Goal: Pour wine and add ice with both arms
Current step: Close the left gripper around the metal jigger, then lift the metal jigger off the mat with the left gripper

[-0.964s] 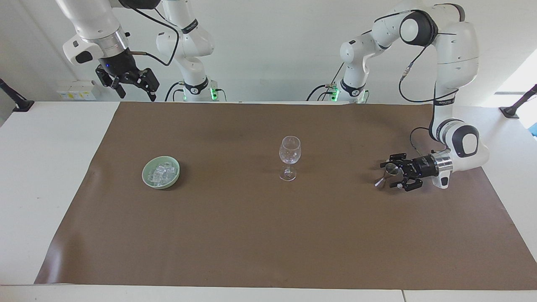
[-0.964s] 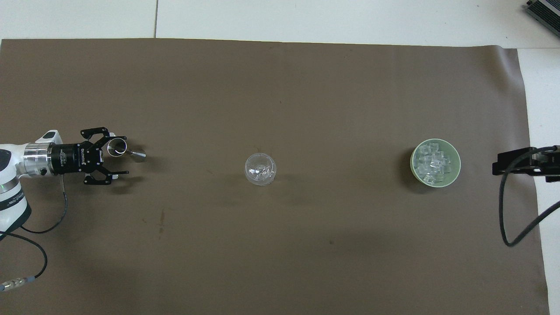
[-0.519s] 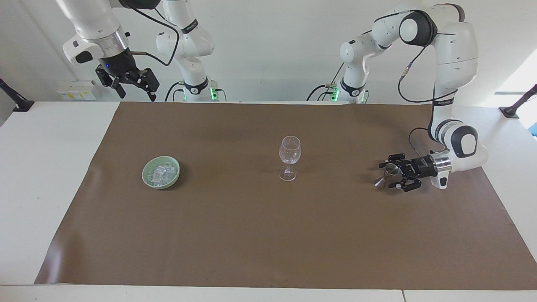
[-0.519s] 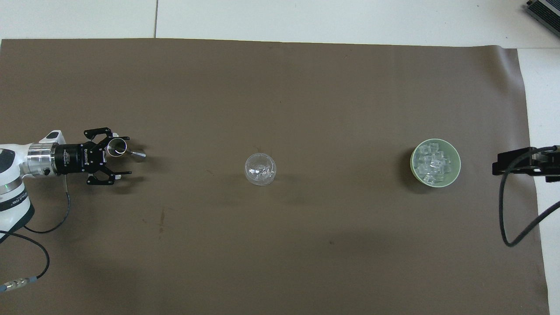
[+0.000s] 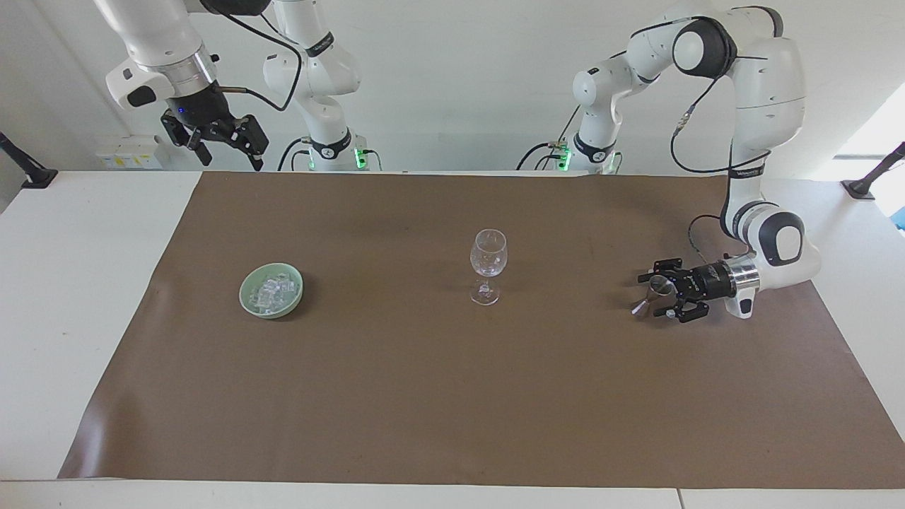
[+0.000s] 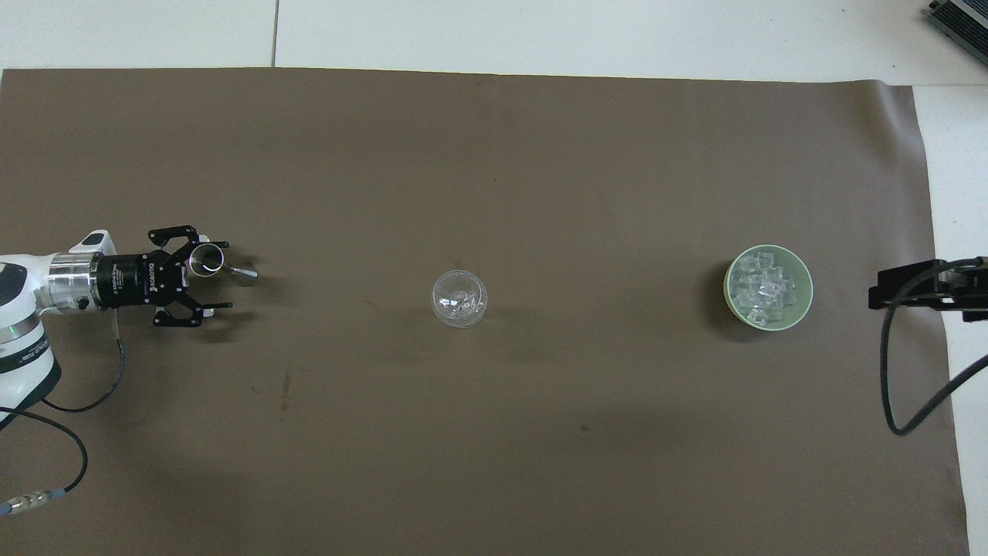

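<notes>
Steel jigger (image 5: 661, 285) is sitting between the left tool's (image 5: 663, 295) spread fingers, not yet clamped; closing comes next. Right tool (image 5: 225, 145), fingers apart, is waiting. Ice (image 5: 271, 292) is lying in its bowl (image 5: 249, 300)

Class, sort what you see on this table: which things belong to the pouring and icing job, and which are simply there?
Belonging to the job:
- wine glass
- ice in the green bowl
- metal jigger between the open jaws of the left gripper
- right gripper, open, waiting raised

Simply there:
- brown mat
- white table
</notes>
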Controlling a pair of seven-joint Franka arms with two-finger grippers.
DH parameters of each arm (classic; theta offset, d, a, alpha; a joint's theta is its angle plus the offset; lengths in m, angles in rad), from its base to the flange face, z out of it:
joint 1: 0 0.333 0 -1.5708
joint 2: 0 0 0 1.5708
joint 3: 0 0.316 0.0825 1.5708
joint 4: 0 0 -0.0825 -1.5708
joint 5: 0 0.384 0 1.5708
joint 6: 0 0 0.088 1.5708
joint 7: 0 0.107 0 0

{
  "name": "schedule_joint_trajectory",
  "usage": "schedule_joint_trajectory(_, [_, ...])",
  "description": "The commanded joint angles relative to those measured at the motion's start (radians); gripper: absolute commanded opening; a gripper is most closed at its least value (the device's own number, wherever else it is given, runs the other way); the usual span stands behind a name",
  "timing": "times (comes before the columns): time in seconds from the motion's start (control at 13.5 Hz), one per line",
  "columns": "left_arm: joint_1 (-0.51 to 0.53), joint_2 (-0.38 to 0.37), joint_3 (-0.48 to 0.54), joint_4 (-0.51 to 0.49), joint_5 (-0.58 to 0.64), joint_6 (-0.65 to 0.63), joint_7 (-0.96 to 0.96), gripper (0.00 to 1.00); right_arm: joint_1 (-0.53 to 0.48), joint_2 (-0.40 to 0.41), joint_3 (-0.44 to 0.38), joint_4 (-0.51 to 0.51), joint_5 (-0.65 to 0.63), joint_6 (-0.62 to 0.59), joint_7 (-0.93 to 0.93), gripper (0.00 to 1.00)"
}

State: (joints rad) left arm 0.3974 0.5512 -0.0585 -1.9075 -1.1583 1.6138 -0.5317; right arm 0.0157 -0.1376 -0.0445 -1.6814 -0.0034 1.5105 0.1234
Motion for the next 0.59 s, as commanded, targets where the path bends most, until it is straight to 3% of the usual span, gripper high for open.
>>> schedule_joint_trajectory(0.0, [-0.015, -0.034, 0.011, -0.042, -0.024, 0.017, -0.001, 1.0, -0.005, -0.01, 0.0, 0.0, 0.016, -0.015, -0.03, 1.0])
schedule_joint_trajectory(0.44, [-0.014, -0.043, 0.009, -0.068, -0.026, 0.005, 0.001, 1.0, -0.005, -0.01, 0.0, 0.0, 0.016, -0.015, -0.03, 1.0])
schedule_joint_trajectory(0.52, [-0.014, -0.045, 0.009, -0.071, -0.026, 0.002, 0.002, 0.89, -0.005, -0.01, 0.0, 0.0, 0.016, -0.015, -0.03, 1.0])
